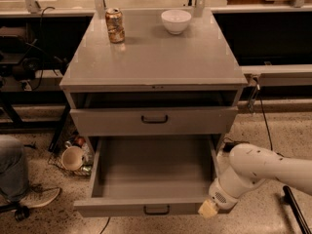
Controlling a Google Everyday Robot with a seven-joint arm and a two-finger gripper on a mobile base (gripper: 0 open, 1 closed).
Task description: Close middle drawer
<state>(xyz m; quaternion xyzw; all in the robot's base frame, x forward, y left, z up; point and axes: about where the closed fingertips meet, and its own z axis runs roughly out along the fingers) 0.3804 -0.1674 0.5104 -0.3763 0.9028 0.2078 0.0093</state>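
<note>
The middle drawer (151, 172) is pulled far out. Its wide grey box is empty, and its low front (112, 207) carries a small dark handle (156, 209). Above it, the taller-fronted first drawer (107, 121) stands slightly out with a handle (154, 118) of the same size. The third drawer is out of view. My gripper (207, 208) is at the end of the white arm (258, 167). It sits at the front right corner of the middle drawer, against or just beside its front.
A can (115, 25) and a white bowl (176, 21) stand on the cabinet top (156, 57). Cups and clutter (73, 157) lie on the floor left of the cabinet. A person's leg and shoe (19, 189) are at far left. A cable (265, 126) hangs at right.
</note>
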